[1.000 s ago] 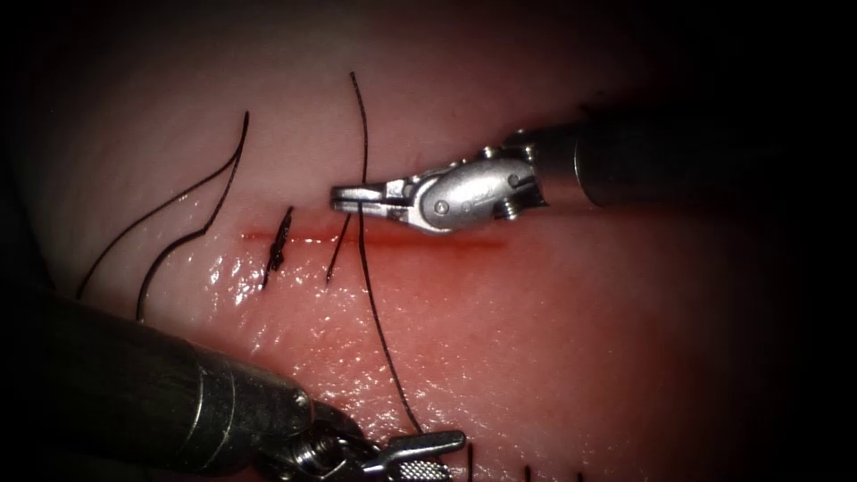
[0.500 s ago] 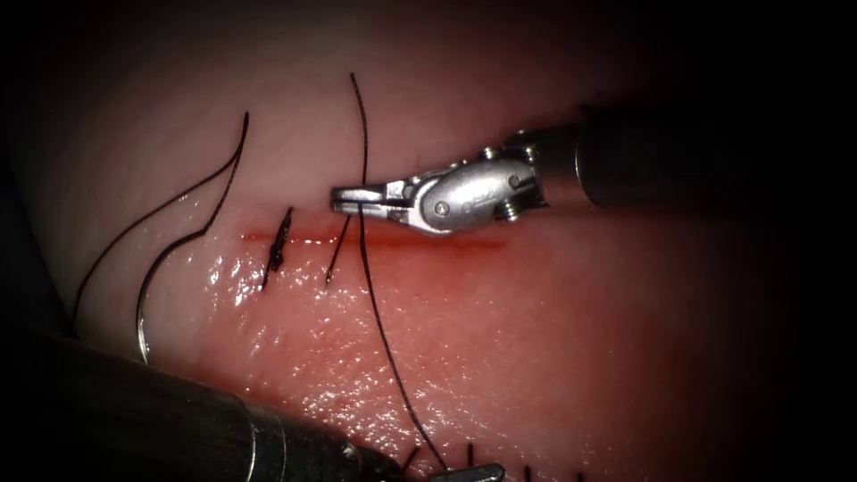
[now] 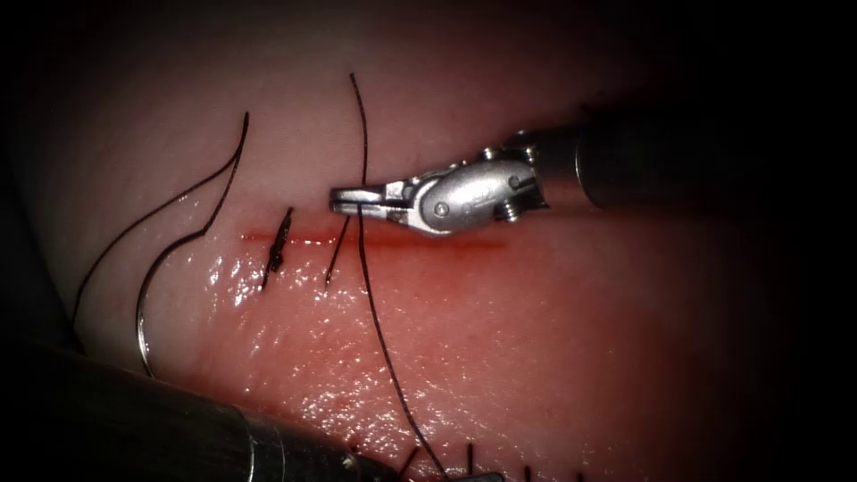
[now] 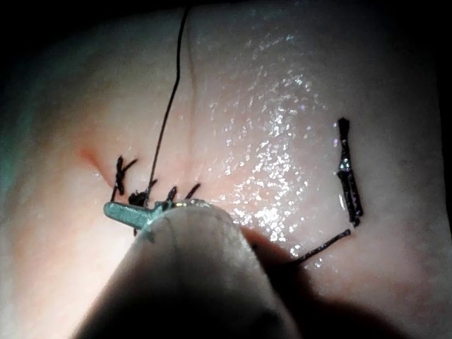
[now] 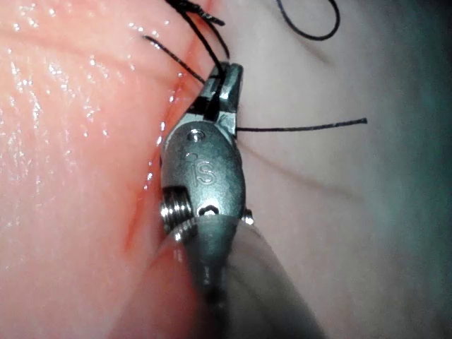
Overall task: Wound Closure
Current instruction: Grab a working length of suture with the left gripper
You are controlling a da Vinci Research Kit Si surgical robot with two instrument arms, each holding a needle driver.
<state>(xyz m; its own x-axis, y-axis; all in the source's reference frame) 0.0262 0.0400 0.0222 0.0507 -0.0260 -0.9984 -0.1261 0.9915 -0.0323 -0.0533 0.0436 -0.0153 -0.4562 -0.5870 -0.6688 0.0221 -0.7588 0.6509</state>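
My right tool [image 3: 350, 198] comes in from the right just above the horizontal cut [image 3: 402, 239], its jaws shut on the thread [image 3: 373, 312]. That strand runs in a slack curve down to my left tool [image 3: 473, 477] at the bottom edge. In the left wrist view the left tool's tip [image 4: 131, 213] is shut on the same thread [image 4: 166, 113]. The curved needle [image 3: 141, 308] lies free on the tissue beyond the cut's left end, in neither tool, with its trailing thread [image 3: 178, 198] arching away above it. In the right wrist view the shut right tool [image 5: 222, 81] holds the thread, and a short thread end [image 5: 304, 128] sticks out sideways.
A tied knot [image 3: 278, 241] sits on the cut near its left end, with a short cut end [image 3: 336, 254] beside it. Red fluid lines the cut. The left tool's dark shaft [image 3: 134, 419] crosses the lower left. Several short cut ends [image 4: 173, 192] stand by the left tool's tip.
The left tool has slid down and right toward the bottom edge, taking the thread's lower end with it and uncovering the needle. The right tool has stayed still.
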